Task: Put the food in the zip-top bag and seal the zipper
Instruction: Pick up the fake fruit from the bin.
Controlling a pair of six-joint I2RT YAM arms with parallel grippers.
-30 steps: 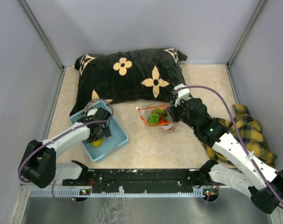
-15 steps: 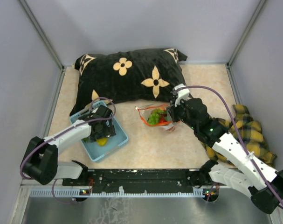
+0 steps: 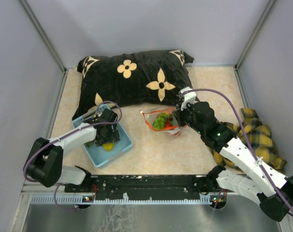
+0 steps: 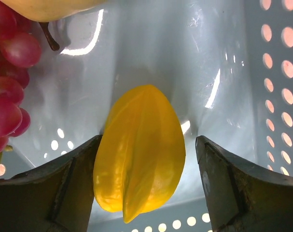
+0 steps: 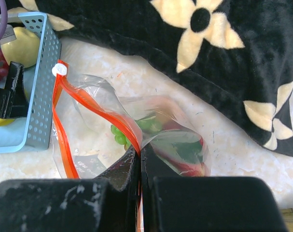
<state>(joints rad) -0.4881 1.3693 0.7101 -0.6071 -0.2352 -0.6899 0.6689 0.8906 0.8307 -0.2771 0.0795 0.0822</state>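
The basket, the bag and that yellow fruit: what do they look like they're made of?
The basket looks like hard, glossy light-blue plastic: moulded holes, bright glints. The zip-top bag seems to be thin clear plastic film, wrinkled and see-through, with a red zipper strip. The yellow fruit looks like smooth, shiny plastic, probably a toy.

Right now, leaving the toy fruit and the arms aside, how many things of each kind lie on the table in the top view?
pillow: 1
basket: 1
zip-top bag: 1
checked cloth: 1
Total: 4
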